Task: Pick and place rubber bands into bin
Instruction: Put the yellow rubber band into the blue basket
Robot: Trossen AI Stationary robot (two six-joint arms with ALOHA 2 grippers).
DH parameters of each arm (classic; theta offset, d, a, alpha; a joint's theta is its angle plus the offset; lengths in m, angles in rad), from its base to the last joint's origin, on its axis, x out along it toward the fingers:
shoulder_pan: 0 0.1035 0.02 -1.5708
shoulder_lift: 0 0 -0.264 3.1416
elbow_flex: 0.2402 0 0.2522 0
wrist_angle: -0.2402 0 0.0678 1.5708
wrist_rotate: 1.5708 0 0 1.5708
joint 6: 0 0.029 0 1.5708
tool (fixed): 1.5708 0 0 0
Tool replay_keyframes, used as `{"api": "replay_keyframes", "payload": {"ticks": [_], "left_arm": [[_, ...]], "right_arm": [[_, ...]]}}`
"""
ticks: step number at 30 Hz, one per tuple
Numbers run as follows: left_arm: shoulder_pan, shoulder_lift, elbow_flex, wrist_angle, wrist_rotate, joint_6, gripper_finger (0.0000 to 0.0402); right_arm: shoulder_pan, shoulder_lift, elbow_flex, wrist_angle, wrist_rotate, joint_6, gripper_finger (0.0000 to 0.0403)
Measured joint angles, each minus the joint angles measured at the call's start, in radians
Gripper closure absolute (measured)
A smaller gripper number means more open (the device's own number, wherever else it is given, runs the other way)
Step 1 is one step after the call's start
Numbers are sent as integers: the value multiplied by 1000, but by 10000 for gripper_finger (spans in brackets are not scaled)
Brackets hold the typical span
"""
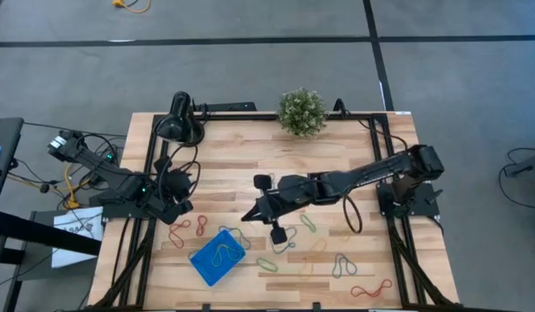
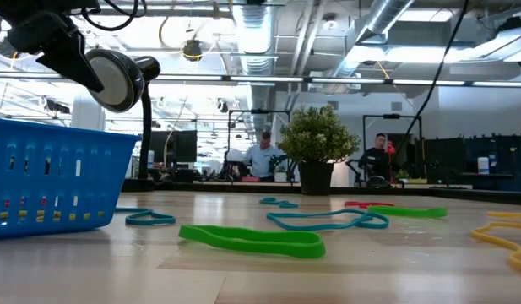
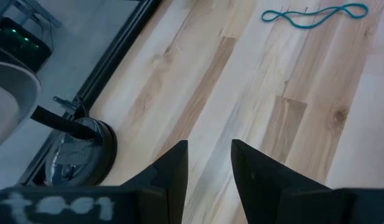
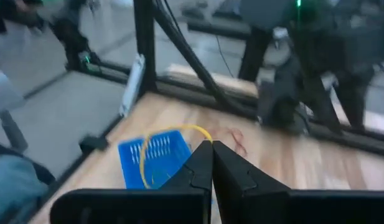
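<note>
The blue bin [image 1: 217,256] sits near the table's near edge with a few bands inside; it also shows in the right wrist view [image 4: 155,155] and the low view [image 2: 57,181]. Rubber bands lie scattered on the wood: red [image 1: 180,229], green [image 1: 308,223], grey-blue [image 1: 342,264], red [image 1: 372,290], and a teal one [image 3: 316,14]. My right gripper [image 4: 211,146] is shut on a yellow rubber band, hovering just beyond the bin's far right corner [image 1: 250,214]. My left gripper [image 3: 209,158] waits open over bare wood at the table's left [image 1: 179,208]. My right gripper pinches the yellow rubber band [image 4: 179,129] between its two fingertips. The band is lifted clear and arcs out from the tips as a slack loop whose lower part [image 4: 142,168] hangs over the bin. Which part of the loop is pinched is hidden by the fingers.
A black lamp [image 1: 179,121] stands at the far left corner, its base near my left gripper [image 3: 79,155]. A potted plant [image 1: 302,111] stands at the far edge. Black frame rails line both sides. People sit in the room behind [image 2: 262,156].
</note>
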Motion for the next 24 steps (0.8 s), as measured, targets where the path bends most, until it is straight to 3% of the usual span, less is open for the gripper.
{"api": "replay_keyframes", "payload": {"ticks": [9, 18, 24], "left_arm": [[0, 0, 0, 19, 1, 13, 290], [0, 0, 0, 16, 1, 28, 290], [0, 1, 0, 18, 0, 28, 290]], "right_arm": [[5, 170, 39, 152, -74, 40, 403], [9, 319, 139, 158, -165, 94, 403], [15, 382, 192, 149, -173, 121, 403]]}}
